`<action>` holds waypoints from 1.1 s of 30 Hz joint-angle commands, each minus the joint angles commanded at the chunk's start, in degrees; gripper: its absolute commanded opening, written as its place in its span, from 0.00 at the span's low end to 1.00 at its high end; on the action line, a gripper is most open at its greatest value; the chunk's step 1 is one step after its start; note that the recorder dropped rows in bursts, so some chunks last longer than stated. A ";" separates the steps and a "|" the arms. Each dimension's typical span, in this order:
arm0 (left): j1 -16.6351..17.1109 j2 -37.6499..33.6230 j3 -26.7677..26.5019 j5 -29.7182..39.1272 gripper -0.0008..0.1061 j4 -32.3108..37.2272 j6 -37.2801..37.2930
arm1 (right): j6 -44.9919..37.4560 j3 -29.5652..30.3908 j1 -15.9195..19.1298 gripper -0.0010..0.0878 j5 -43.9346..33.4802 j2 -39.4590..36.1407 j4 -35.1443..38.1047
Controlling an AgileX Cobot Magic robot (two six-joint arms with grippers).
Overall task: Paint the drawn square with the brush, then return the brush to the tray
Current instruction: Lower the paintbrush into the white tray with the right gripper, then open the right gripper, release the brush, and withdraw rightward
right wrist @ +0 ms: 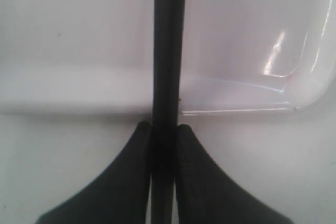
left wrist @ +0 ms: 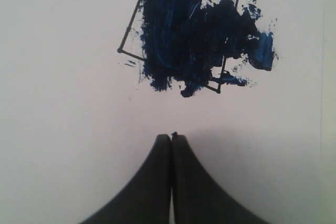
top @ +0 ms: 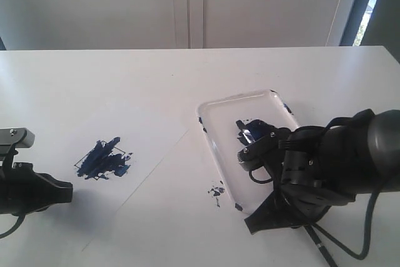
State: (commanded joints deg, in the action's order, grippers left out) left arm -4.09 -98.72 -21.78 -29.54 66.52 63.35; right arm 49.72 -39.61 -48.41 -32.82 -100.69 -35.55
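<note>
left gripper (left wrist: 171, 137): jaws together, empty
right gripper (right wrist: 164, 129): clamped on brush (right wrist: 169, 51) handle
bristles: visible
tray (top: 247, 95): partly behind arm

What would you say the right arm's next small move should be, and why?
Probably lower the brush onto the tray and open the right gripper: the drawn square is already smeared blue, and the gripper holds the handle over the tray's rim.

A paper sheet (top: 153, 145) and blue smudges (top: 217, 189) lie on the table (top: 94, 73).
</note>
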 joint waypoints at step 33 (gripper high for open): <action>0.00 0.10 0.00 -3.94 0.01 1.26 1.80 | -0.50 -1.95 -4.18 0.89 1.19 20.94 -0.14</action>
State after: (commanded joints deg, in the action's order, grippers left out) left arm -4.09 -98.61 -21.78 -33.48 67.78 65.15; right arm 49.22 -41.56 -52.59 -31.64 -79.75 -35.70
